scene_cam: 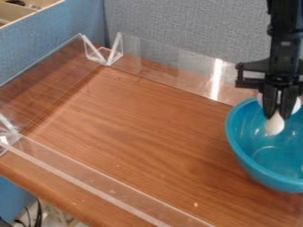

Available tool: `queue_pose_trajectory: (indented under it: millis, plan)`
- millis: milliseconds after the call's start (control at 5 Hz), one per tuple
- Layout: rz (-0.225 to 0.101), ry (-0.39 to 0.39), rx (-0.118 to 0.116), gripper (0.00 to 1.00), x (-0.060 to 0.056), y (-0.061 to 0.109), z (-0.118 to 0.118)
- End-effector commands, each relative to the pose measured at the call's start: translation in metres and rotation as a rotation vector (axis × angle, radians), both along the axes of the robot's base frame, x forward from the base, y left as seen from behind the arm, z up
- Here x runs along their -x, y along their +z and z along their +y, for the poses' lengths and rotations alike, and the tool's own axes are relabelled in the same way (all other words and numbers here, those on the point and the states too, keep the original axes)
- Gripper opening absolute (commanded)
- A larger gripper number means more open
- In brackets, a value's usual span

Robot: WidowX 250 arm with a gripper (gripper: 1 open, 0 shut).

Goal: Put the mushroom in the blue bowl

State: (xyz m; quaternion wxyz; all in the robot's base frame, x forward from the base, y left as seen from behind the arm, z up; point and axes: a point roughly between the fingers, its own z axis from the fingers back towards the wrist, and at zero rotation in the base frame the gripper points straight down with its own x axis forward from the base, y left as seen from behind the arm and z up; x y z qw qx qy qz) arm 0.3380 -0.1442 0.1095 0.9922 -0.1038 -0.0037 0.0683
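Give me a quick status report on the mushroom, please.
Pincer shut on mushroom, held over blue bowl. Not yet released. Nothing visible blocking the drop.

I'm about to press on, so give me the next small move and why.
Probably open the gripper and let the mushroom drop: its white end hangs from the fingers, seen against the bowl's inside, near the far wall.

black arm [284,40] | wide dark crossbar | slim black pincer [279,108]
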Motion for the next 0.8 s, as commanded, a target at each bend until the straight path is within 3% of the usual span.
queue_pose_trajectory:
  millis: [0,600]
  plan:
    - [-0.063,-0.013,0.024,0.0,-0.0041,0.0212,-0.0024]
    - [-0.074,-0.022,0.032,0.0,-0.003,0.0246,0.0046]
